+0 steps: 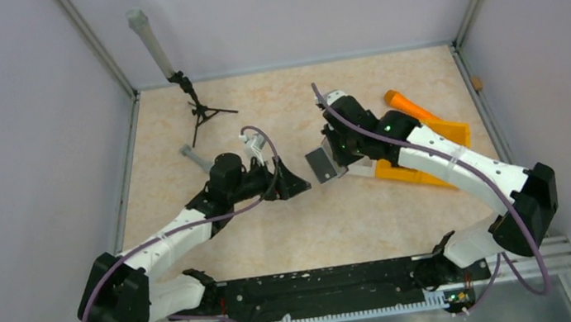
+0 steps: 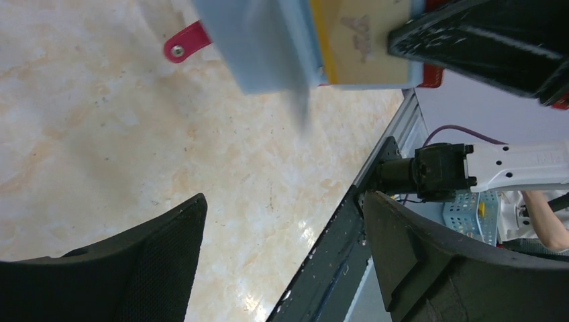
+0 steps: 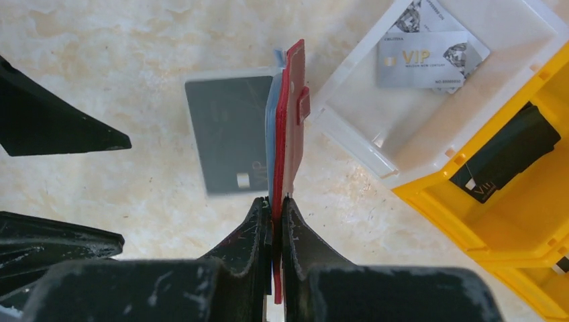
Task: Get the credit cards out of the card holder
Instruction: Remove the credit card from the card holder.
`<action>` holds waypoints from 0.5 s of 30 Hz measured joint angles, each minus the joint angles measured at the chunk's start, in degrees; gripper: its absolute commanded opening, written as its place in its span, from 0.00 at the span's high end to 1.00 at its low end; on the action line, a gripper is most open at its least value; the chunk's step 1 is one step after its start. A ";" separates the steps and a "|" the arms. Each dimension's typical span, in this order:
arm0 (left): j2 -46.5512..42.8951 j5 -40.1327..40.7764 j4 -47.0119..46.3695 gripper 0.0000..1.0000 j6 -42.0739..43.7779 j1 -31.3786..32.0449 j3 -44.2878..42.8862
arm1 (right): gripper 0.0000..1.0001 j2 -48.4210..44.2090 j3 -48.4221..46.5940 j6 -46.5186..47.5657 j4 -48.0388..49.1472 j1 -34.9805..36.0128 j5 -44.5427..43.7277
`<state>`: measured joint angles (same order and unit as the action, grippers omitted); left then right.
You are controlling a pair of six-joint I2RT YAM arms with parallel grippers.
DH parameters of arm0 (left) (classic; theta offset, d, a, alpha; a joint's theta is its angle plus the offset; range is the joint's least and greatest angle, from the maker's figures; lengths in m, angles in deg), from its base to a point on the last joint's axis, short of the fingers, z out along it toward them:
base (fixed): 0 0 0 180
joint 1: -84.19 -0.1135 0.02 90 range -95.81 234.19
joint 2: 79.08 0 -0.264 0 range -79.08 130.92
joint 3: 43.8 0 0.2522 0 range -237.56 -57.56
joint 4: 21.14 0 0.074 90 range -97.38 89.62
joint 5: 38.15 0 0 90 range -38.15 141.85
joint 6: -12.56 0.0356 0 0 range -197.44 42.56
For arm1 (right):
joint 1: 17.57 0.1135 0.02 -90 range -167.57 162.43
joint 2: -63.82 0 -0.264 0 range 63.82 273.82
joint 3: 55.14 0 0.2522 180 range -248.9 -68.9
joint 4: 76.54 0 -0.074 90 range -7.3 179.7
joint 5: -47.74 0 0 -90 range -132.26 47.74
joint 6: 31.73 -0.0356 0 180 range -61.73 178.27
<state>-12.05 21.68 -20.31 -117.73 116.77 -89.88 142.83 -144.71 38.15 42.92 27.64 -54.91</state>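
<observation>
My right gripper point(image 3: 276, 199) is shut on the dark red card holder point(image 3: 293, 114), which I see edge-on, standing above the table. Its red strap tab point(image 2: 182, 45) and red corner point(image 2: 433, 76) show in the left wrist view, with a tan-yellow credit card point(image 2: 362, 40) still in a pocket. A dark grey credit card point(image 3: 228, 134) looks blurred just left of the holder; it is the grey rectangle point(image 1: 321, 165) at the right gripper's tip. My left gripper point(image 2: 285, 201) is open and holds nothing, a little left of that card point(image 1: 295, 180).
A white square tray point(image 3: 349, 114) right of the holder holds silver VIP cards point(image 3: 423, 57). Beside it a yellow two-compartment tray point(image 3: 496, 228) holds a small black block point(image 3: 510, 154). A small black tripod point(image 1: 200, 110) stands at the back left.
</observation>
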 measured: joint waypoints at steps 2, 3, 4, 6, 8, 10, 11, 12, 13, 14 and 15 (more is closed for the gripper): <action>0.11 0.55 -0.13 0.09 0.00 1.07 -0.79 | 1.00 1.09 -0.61 0.31 -0.74 1.22 -0.63; 0.24 0.90 -0.33 0.06 0.00 1.44 -1.22 | 1.00 1.38 -0.74 0.44 -0.85 1.62 -0.59; 0.28 1.38 -0.39 0.04 -0.04 1.77 -1.68 | 1.00 1.46 -0.76 0.48 -0.79 1.99 -0.55; 0.33 2.64 -0.33 0.01 -0.04 2.05 -2.14 | 1.00 1.29 -0.76 0.46 -0.68 2.19 -0.46; 0.20 4.94 0.04 0.01 -0.07 1.97 -2.19 | 1.00 0.59 -0.52 0.39 0.24 2.14 -0.22; -0.44 6.19 0.46 0.01 -0.09 1.40 -1.81 | 1.00 -1.84 1.31 0.07 2.73 1.36 2.16; -1.29 6.34 0.33 0.01 -0.17 0.85 -1.18 | 1.00 -3.56 2.51 -0.26 3.87 0.57 4.37; -2.38 6.23 -0.02 0.01 -0.31 0.17 -0.37 | 1.00 -5.22 3.56 -0.63 4.70 -0.46 6.71; -3.61 5.99 -0.59 0.01 -0.52 -0.61 0.57 | 1.00 -6.86 4.59 -1.07 5.75 -1.90 9.22; -4.96 5.22 -1.84 0.01 -0.96 -1.73 1.84 | 1.00 -8.61 5.73 -1.62 7.08 -3.63 11.89; -6.40 4.24 -3.52 0.01 -1.73 -3.04 3.30 | 1.00 -10.60 6.99 -2.45 8.72 -5.79 14.93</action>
<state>-18.46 25.92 -23.83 -119.46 113.73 -86.58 132.23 -137.71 35.70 51.64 21.85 -39.98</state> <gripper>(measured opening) 0.986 0.033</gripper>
